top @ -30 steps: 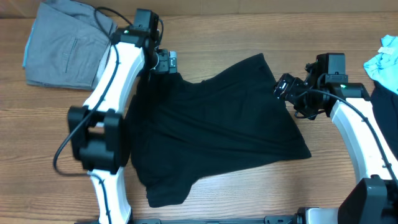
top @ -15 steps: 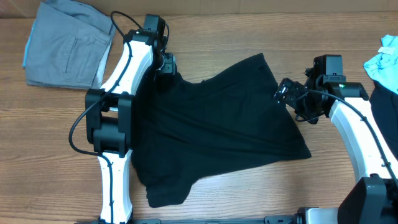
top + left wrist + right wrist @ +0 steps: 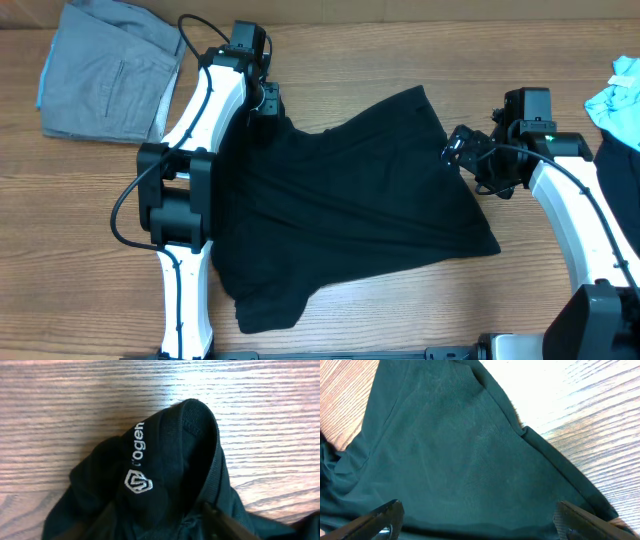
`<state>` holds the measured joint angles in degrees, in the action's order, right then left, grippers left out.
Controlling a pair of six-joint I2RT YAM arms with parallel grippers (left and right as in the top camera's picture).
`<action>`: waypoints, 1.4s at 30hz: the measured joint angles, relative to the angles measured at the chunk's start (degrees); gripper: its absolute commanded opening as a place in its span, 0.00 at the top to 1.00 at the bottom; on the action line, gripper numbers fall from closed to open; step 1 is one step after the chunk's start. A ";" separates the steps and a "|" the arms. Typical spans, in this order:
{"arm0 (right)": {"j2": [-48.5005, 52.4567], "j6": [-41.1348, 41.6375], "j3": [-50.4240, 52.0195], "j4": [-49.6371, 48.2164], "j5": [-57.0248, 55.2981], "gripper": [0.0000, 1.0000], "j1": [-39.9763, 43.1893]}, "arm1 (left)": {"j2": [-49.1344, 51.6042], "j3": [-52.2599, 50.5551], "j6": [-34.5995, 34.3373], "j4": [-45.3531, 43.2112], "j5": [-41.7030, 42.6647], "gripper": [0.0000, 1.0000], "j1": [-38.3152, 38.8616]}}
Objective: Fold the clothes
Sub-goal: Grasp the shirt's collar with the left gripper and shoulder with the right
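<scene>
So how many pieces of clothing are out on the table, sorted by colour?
Black garment: 1
Gray trousers: 1
Light blue garment: 1
Total: 3
The dark patch at the right edge is cut off by the frame, so it is not counted.

Both arms are built of smooth white links joined by chunky black joint housings. On the left arm a thin black cable loops out beside the large black joint well behind the jaws, and another arcs over the black wrist block just behind them. The right arm has a black cable along its white link and a small green light on the black housing behind its jaws. The left gripper and right gripper are black. Close up, the right fingers are dark and flat-sided, with paler edges.
</scene>
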<state>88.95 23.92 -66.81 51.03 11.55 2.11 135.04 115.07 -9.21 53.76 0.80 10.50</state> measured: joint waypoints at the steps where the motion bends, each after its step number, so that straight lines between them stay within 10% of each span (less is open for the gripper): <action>1: 0.07 0.02 0.00 0.00 -0.07 0.00 0.00 | 0.00 0.04 0.15 -0.02 -0.33 0.32 0.00; 26: 0.63 0.00 0.00 -0.46 -1.51 0.00 -0.02 | 3.76 3.10 1.75 1.99 -0.13 0.51 0.66; 34: 0.63 0.00 0.00 -0.46 -1.49 0.00 0.00 | 3.96 3.13 2.40 1.90 -0.20 0.93 0.66; 42: 0.63 0.00 0.00 -1.38 -2.05 0.00 0.00 | 4.11 8.11 2.36 4.07 -1.33 0.96 0.66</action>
<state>89.58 23.92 -66.81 49.65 9.50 2.11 139.15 123.17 -6.85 57.82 -0.54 11.16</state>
